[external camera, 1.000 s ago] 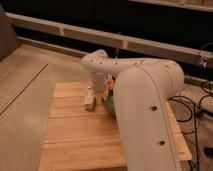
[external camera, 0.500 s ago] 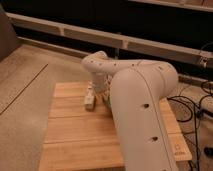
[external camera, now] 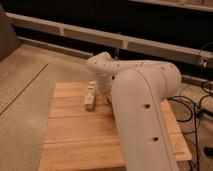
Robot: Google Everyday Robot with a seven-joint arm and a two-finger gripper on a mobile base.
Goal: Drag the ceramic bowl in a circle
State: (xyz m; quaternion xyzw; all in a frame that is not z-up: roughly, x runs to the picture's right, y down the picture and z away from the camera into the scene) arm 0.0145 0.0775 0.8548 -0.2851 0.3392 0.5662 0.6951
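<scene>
Gripper is hidden behind the big white robot arm (external camera: 145, 115), low over the pale wooden table (external camera: 75, 140). Green ceramic bowl isn't visible, prob. behind the arm too. Progress can't be judged; small whitish rectangular block (external camera: 90, 96) lies just left of the arm.

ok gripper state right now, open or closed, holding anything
gripper: low over the wooden table, hidden behind the arm; state cannot be told.

Dim warm light leaves the background dark, and the end effector (external camera: 103, 91) sits shadowed over the wooden table (external camera: 75, 130).
</scene>
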